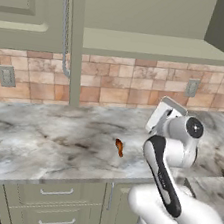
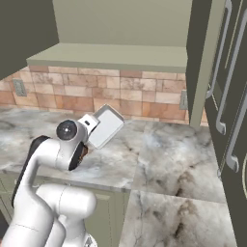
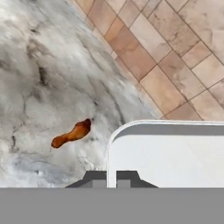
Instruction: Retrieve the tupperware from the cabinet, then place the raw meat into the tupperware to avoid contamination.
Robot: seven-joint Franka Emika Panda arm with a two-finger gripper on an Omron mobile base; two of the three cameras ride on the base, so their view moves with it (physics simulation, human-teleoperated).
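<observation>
Hand view looks down along the two-finger gripper (image 3: 111,178), whose dark fingertips (image 3: 127,176) stand nearly together, clamped on the near rim of the pale grey-white, shallow rectangular tupperware (image 3: 168,153); the container's rounded corner and grey inner wall fill the lower right of that view. Pinching one edge leaves the open side of the container free, which would suit setting it down flat on the grey-veined marble counter (image 3: 48,83). Beside it in this view, apart from it, lies the raw meat (image 3: 72,134), a small reddish-brown, orange-tinged elongated chunk resting on the marble. In the left base view the tupperware (image 1: 165,114) is held tilted in the air above the counter (image 1: 40,134), short of the brick-tile backsplash (image 1: 113,81), with the meat (image 1: 119,147) on the counter towards its front edge, to the left of the arm. The olive-green upper wall cabinet (image 1: 149,8) stands open above, its plain shelf bare, so retrieval looks done and the meat is not yet in the container. In both base views the fingers themselves are hidden behind the wrist, and the container's far end is cut off in the hand view.
</observation>
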